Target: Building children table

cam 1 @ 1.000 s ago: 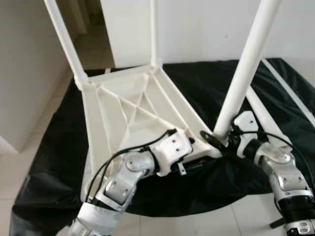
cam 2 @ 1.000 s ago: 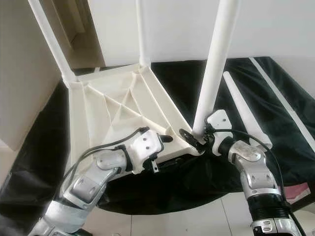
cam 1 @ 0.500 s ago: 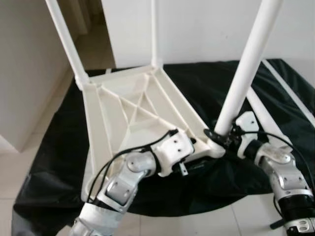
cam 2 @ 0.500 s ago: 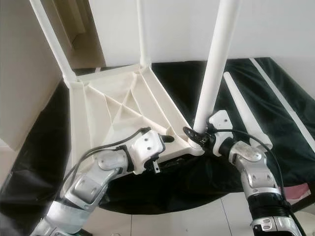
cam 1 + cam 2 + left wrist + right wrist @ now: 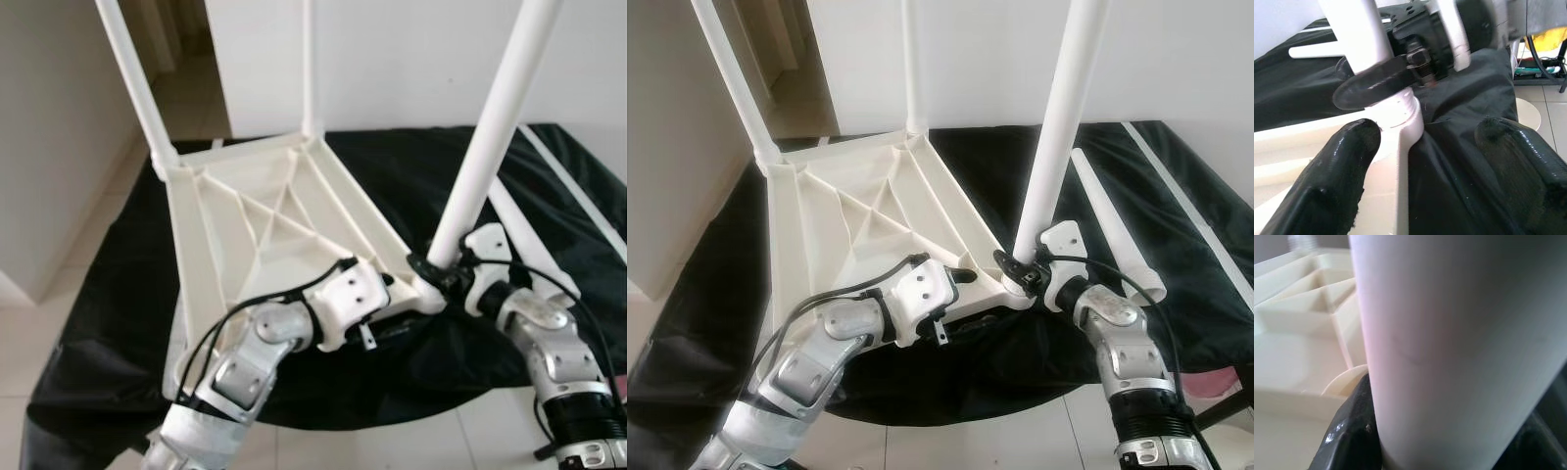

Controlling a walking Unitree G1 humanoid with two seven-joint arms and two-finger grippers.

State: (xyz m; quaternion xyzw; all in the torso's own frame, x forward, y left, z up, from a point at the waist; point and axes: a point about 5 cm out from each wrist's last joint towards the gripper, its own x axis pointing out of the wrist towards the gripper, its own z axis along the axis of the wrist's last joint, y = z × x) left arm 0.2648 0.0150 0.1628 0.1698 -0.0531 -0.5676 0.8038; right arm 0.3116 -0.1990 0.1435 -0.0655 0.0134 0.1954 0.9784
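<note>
Open black cloth [image 5: 421, 166] between the upturned tabletop [image 5: 265, 211] and loose leg [image 5: 1107, 230]; 3 upright legs crowd its corners

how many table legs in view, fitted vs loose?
4. Three stand in the upturned tabletop: far-left corner leg, far-right corner leg, and the near-right leg gripped by the right gripper. One loose leg lies on the black cloth.

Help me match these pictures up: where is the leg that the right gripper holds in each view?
Left eye view: leg right of centre, rising from the tabletop's near right corner.
Right eye view: leg the same, nearer the centre.
Left wrist view: leg just beyond that corner.
Right wrist view: leg close up, between the fingers.
Shared landmark: the corner socket at its base.
</note>
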